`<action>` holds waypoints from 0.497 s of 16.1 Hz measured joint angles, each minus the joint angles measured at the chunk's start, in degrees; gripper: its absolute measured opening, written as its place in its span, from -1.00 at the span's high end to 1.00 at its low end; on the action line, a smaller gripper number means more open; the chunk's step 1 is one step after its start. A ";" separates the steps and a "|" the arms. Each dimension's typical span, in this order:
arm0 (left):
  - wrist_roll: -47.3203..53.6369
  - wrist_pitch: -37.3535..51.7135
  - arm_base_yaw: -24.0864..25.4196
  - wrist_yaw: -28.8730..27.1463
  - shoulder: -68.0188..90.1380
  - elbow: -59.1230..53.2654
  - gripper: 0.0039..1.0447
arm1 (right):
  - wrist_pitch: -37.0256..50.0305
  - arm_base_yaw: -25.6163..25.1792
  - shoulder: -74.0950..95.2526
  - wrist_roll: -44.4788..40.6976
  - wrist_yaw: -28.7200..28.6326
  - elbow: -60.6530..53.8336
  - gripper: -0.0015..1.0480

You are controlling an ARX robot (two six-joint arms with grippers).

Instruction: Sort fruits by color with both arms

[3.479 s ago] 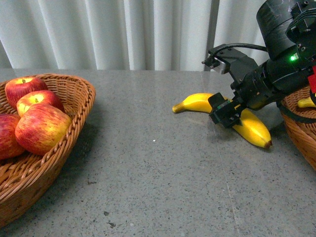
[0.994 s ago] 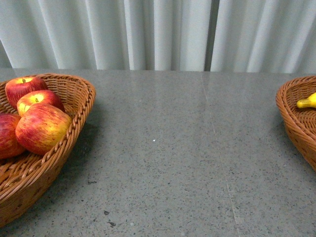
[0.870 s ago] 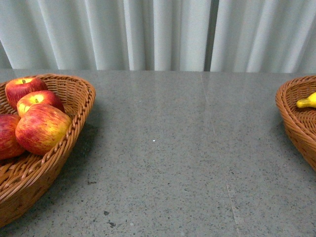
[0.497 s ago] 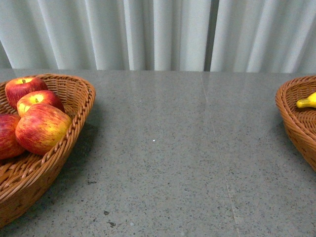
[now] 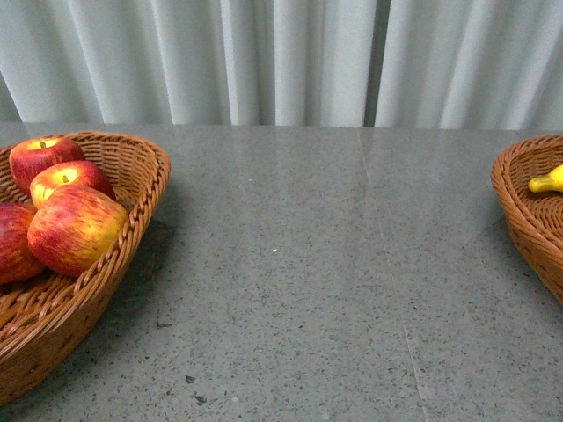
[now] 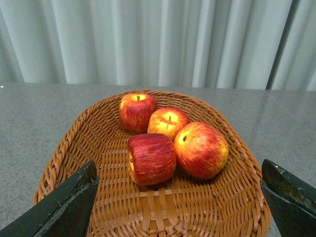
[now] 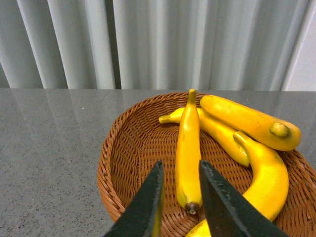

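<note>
Apples (image 6: 168,140) all in the left wicker basket (image 6: 98,123), bananas (image 7: 232,143) piled in the right basket (image 7: 123,148).
Left gripper (image 6: 180,202) hangs spread wide over the apples; right gripper (image 7: 180,207) sits narrowly parted, holding nothing, above one banana (image 7: 188,148).

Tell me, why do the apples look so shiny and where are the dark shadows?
Left wrist view: soft light glints on the apples, sharp and clear. Front view: the apple basket throws a dark shadow on the table. Right wrist view: the bananas gleam; the hand's near fingers look slightly blurry.
</note>
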 joint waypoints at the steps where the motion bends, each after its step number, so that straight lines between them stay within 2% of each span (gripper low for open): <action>1: 0.00 0.00 0.00 0.00 0.00 0.00 -0.88 | 0.00 0.00 0.00 0.00 0.00 0.00 0.41; 4: 0.00 0.00 0.00 0.00 0.00 0.00 -0.88 | 0.00 0.00 0.00 0.00 0.00 0.00 -0.29; 8: 0.00 0.00 0.00 0.00 0.00 0.00 -0.88 | 0.00 0.00 0.00 0.00 0.00 0.00 -0.67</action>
